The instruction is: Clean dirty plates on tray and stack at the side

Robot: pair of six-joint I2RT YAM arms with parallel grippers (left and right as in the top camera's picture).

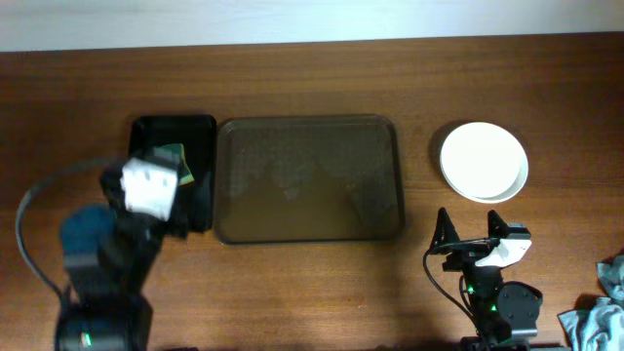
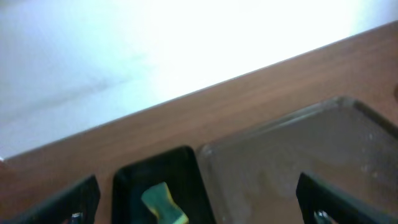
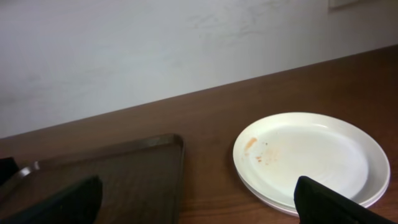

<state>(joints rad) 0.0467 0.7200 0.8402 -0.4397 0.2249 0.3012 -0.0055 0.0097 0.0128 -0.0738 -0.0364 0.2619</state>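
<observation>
Wood table (image 1: 312, 288) bearing the tray (image 1: 310, 185) meets a pale, perhaps scuffed wall (image 3: 124, 50).

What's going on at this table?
Two robot arms are doing plate cleaning. The white plates sit stacked right of the empty brown tray; the top one shows a faint orange mark. Both hands are open and empty: the left hand is over the sponge in the black tray, the right hand near the stack.
</observation>
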